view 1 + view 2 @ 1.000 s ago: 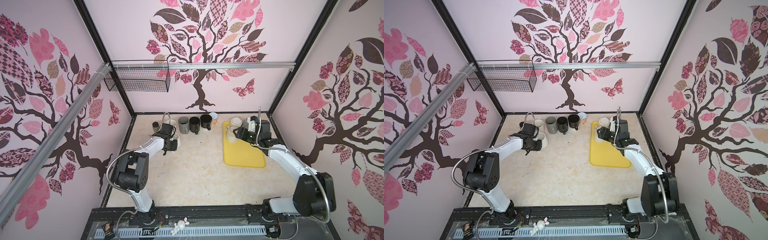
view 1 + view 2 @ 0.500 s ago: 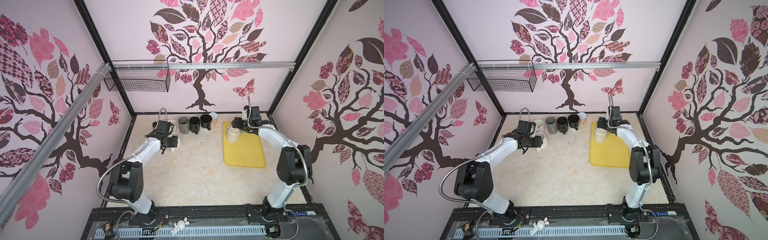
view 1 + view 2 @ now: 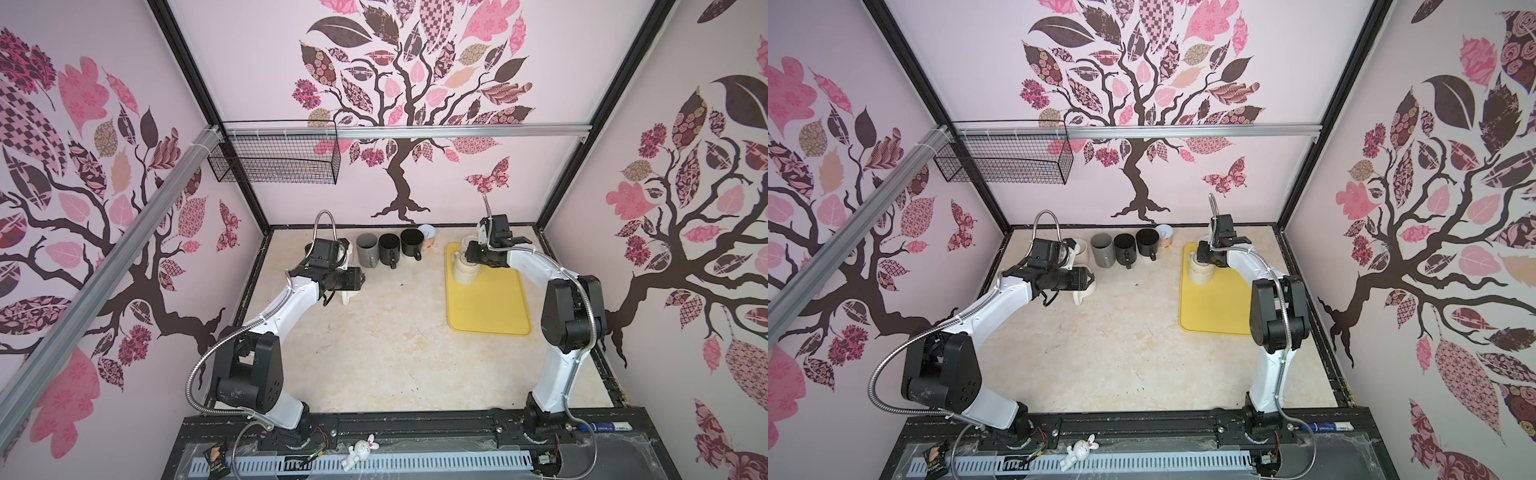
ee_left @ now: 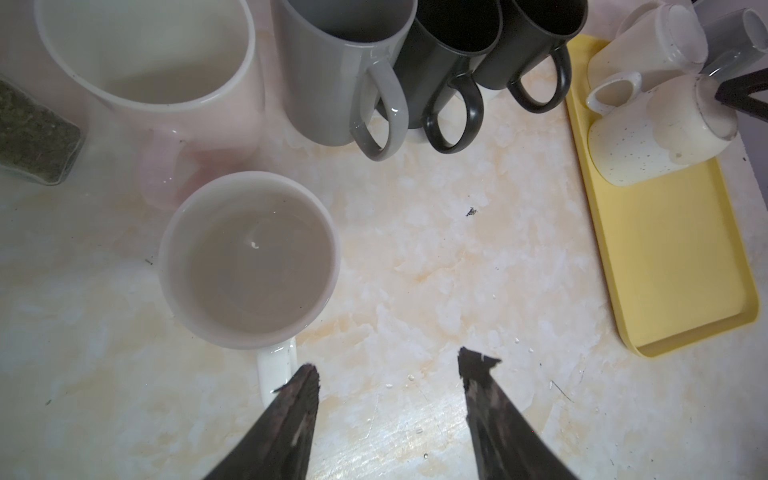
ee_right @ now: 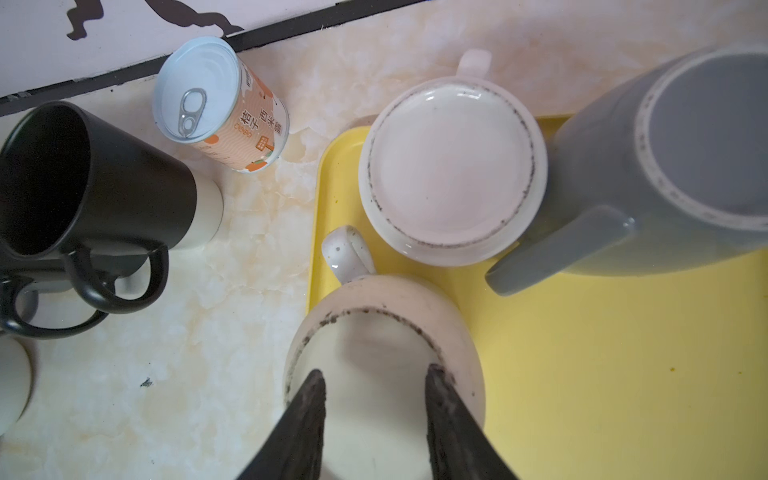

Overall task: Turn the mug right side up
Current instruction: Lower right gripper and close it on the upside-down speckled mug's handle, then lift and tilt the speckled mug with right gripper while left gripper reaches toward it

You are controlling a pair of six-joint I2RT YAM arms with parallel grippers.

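Right claw (image 5: pixel 376 372) being held part open, nothing gripped; upturned speckled mug (image 5: pixel 374 345) sitting directly under tips, on yellow tray (image 5: pixel 602 374). Left claw (image 4: pixel 390 361) being held wide, empty; white mug (image 4: pixel 249 257) just beside one finger.

The middle and near tabletop (image 3: pixel 374 353) is bare, as is the near part of the yellow tray (image 3: pixel 486 307). At the back a grey mug (image 3: pixel 367 253), two black mugs (image 3: pixel 388 249) and a can (image 3: pixel 427 235) stand tight together. On the tray's far end the speckled mug (image 5: pixel 374 340), an upturned white cup (image 5: pixel 449 166) and an upturned grey cup (image 5: pixel 665 166) crowd close, with only narrow gaps between them.
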